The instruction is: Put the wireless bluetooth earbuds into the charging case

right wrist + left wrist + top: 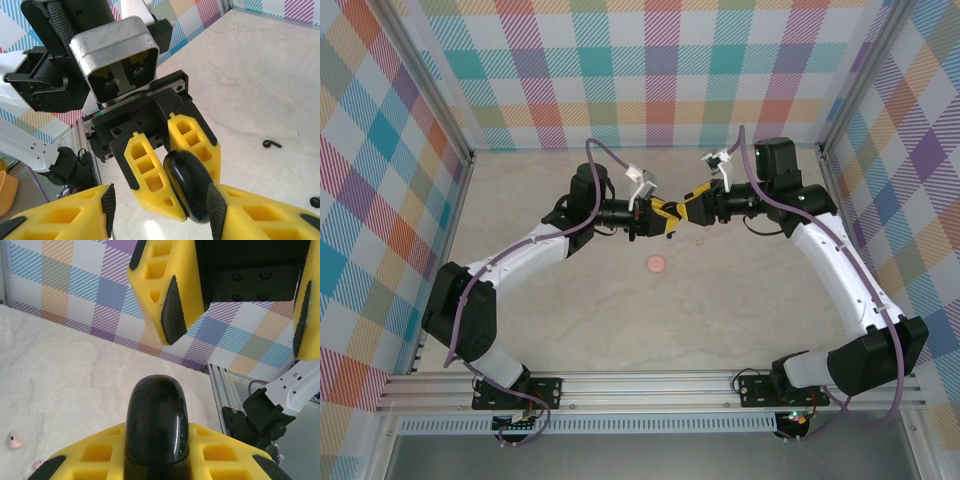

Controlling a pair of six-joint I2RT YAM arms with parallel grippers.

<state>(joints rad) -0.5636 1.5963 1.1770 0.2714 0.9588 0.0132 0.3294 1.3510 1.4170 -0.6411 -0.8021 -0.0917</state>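
**A:** top view: both arms meet mid-frame over the pale marble-look table (520, 330). left gripper (660, 216) and right gripper (693, 208) are nose to nose. what sits between them is too small to tell here. small round pink disc (656, 264) lies on the table just below them, lid or second case, can't tell

**B:** left wrist?

**A:** glossy black rounded charging case (157, 420) at bottom centre, clamped between the left's yellow fingers and standing up out of them. the right's fingers hang at the top of frame, spread wide, clear of the case. tiny pale pink earbud (14, 441) on the table at lower left, well apart from the case

**B:** right wrist?

**A:** case sits low centre, held by the left. the right's own pads straddle it with jaws wide. the right-hand pad is just beside the case flank, contact unclear. tiny black curved earbud (271, 144) on the table at right, another at the right edge

**B:** so no buds in yet. looks like lid opening or a handover

**A:** my read too. how I'd do it:
- keep the left clamped low on the body
- centre the right first, since it's offset and one pad would land early and shove the case sideways
- take only the exposed upper part
- close slowly, glossy shell will likely slip
- don't release the left until the right's grip is confirmed
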